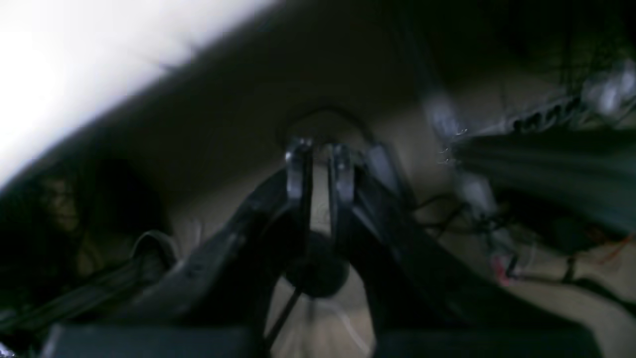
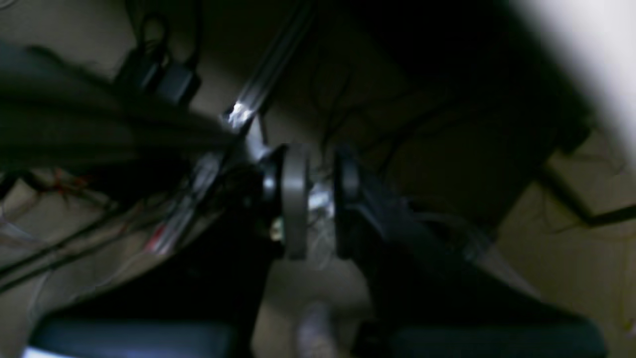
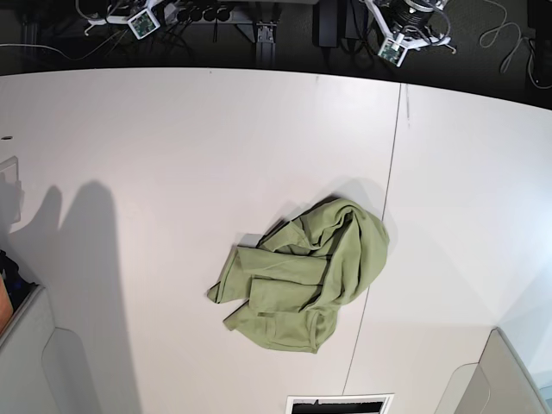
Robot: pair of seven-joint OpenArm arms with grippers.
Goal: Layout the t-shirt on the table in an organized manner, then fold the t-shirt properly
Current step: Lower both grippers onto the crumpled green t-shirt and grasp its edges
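The olive-green t-shirt [image 3: 302, 276] lies crumpled in a heap on the white table [image 3: 129, 129], mostly left of the thin dark seam [image 3: 393, 172], its right edge lying over it. Both arms sit beyond the table's far edge, well away from the shirt: the left arm [image 3: 398, 39] at top right, the right arm [image 3: 138, 19] at top left. In the blurred left wrist view my left gripper [image 1: 319, 149] has its jaws a narrow gap apart with nothing between them. My right gripper [image 2: 319, 199] is likewise slightly open and holds nothing. Neither wrist view shows the shirt.
Cables and a power strip [image 3: 203, 13] lie behind the far edge. Grey panels stand at the near left corner [image 3: 43, 362] and near right corner [image 3: 496, 379]. A small vent-like slot [image 3: 338, 404] sits at the front edge. Both wrist views show dim floor with wires.
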